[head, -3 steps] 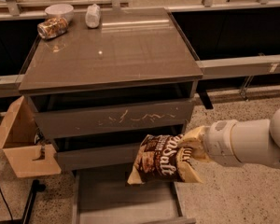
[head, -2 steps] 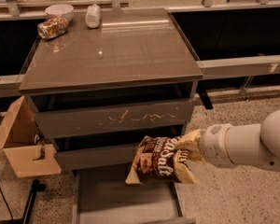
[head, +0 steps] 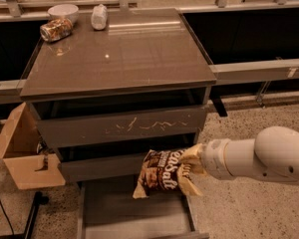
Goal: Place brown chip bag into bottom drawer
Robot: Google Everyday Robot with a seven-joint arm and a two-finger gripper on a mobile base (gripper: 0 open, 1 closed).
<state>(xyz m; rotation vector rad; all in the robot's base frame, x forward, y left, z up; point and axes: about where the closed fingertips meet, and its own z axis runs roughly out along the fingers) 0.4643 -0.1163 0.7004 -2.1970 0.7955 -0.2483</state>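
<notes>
**Bag held at tool, over open bottom drawer**

We see the tool (head: 193, 159) at the end of the white arm (head: 261, 156), which reaches in from the right at the height of the lower drawers. The tool is closed on the right end of the brown chip bag (head: 162, 174). Crumpled pale foil wraps around it, so we cannot tell how wide the grip is.

The bag sticks out left of the tool, tilted with its left end lower. It is off the floor and not resting on anything. It hangs above the back half of the bottom drawer (head: 129, 215), which is pulled open, and in front of the plain drawer front (head: 94, 166).

Writing: large white script on the bag, we read something like "Salt". The rest is unreadable.

Above is the scratched drawer front (head: 124, 128). On the counter (head: 119, 59), at the far left corner, are a crushed can (head: 56, 29), a bowl (head: 63, 11) and a white bundle (head: 98, 17). A cardboard box (head: 25, 153) sits left of the cabinet.
</notes>
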